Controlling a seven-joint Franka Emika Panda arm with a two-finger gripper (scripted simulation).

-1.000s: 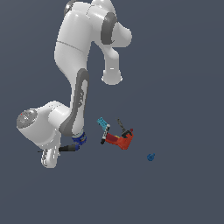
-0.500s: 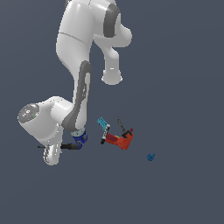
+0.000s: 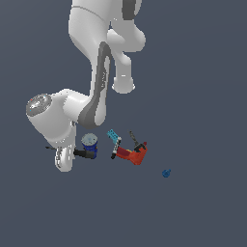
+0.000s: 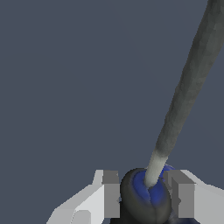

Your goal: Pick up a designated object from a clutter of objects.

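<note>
In the wrist view my gripper [image 4: 145, 194] is shut on the screwdriver [image 4: 146, 199]. Its two grey fingers [image 4: 110, 192] press on either side of the black handle with the blue end, and the long dark shaft [image 4: 188, 87] points away from the camera. In the exterior view the black handle [image 3: 86, 154] sticks out of my gripper [image 3: 73, 153] toward the blue can [image 3: 89, 144]. The thin shaft tip [image 3: 48, 147] shows on the other side of the white hand. The fingers are hidden there by the hand.
The blue can with a grey lid stands just beside the held handle. To the exterior view's right lie a teal-and-black piece [image 3: 114, 137], the red drill [image 3: 135, 153] and a tiny blue knob [image 3: 166, 173]. The floor is plain dark grey.
The hand has moved up and slightly toward the exterior view's right with the screwdriver in it. The can's grey lid shows more fully. The drill and knob have not moved.
</note>
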